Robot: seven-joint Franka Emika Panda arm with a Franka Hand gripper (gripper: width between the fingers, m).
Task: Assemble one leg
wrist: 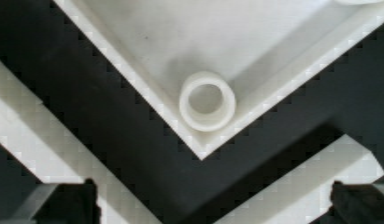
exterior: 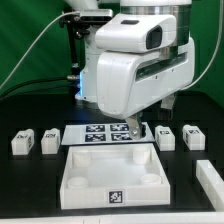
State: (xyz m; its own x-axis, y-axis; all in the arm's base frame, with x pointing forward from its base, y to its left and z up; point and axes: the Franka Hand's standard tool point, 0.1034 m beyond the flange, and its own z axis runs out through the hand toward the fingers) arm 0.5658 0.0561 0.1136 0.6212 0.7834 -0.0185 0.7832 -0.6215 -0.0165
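Black tabletop [exterior: 25, 195] before green curtain [exterior: 20, 40], white legs [exterior: 22, 143] along mid-frame, tray-like top [exterior: 80, 185] lower centre, gripper [exterior: 148, 118] spread wide above its corner socket [wrist: 207, 100]

Quick count: 4 small tagged legs [exterior: 49, 139], 2 at the exterior view's left of the marker board [exterior: 100, 133], 2 at its right. 1 big white top [exterior: 85, 192]. 1 cut-off white piece [exterior: 211, 176], can't ID.
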